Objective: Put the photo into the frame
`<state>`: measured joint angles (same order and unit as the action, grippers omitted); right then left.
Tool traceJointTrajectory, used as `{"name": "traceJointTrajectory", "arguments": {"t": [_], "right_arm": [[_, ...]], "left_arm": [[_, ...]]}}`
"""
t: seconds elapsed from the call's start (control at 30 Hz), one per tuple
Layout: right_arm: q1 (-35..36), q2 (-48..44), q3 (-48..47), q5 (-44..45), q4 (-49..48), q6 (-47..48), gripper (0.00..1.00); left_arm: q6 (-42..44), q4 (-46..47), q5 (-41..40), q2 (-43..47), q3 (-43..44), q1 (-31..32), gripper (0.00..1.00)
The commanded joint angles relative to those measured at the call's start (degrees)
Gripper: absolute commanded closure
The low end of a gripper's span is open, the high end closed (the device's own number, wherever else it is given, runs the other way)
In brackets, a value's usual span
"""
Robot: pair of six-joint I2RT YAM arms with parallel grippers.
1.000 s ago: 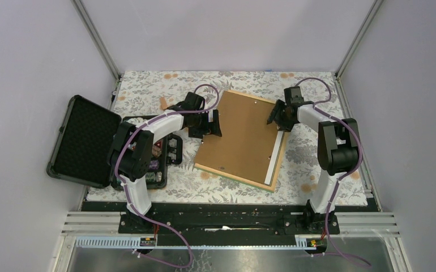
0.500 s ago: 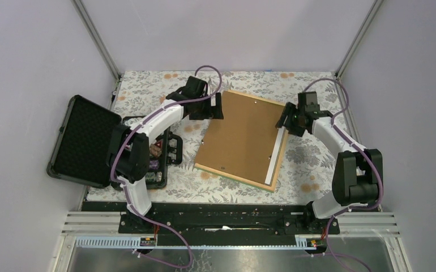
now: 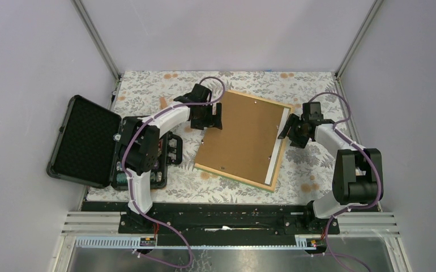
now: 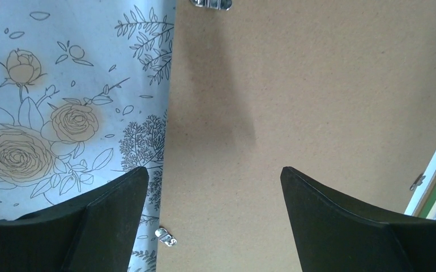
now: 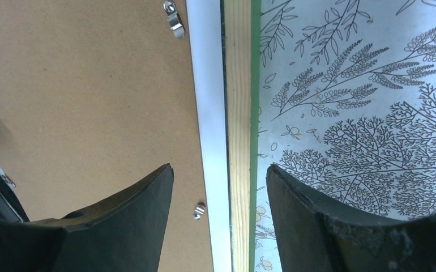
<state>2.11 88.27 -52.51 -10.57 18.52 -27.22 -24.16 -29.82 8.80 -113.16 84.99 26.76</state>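
From where I stand, the frame (image 5: 237,113) lies flat and face down in the middle of the flowered tablecloth (image 3: 317,170), turned a little so that its far end leans to the right. I see its light wood back and a thin green line along its right and near edges. A brown backing board (image 3: 241,136) rests on the frame and covers almost all of it. Along the right side of the frame, between the board and the wood rail, a narrow white strip shows; this is the plain back of the photo (image 5: 207,102), which lies inside the frame under the board. Small metal turn clips (image 5: 173,17) sit on the board close to its edges. The left gripper (image 4: 211,170) is at the left side of the frame, toward its far end, with its jaws spread wide over the edge of the board and nothing between them. The right gripper (image 5: 218,167) is at the right side of the frame, jaws also apart and empty, one finger above the board and the other above the cloth. Well to the left of the frame, a black case of small items stands open.
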Motion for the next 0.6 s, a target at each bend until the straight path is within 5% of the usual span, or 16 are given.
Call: {"name": "traceJointTrajectory", "arguments": {"t": [0.0,0.57], "right_arm": [[-0.15,-0.4,1.01,-0.18,-1.33,0.41,0.32],[-0.15,-0.52,2.29,2.19,-2.44,-1.33,0.32]], "left_arm": [[0.79,2.93,0.43,0.28,-0.46,0.51,0.09],[1.35,2.88,-0.23,-0.93,0.44,1.71,0.08]]}}
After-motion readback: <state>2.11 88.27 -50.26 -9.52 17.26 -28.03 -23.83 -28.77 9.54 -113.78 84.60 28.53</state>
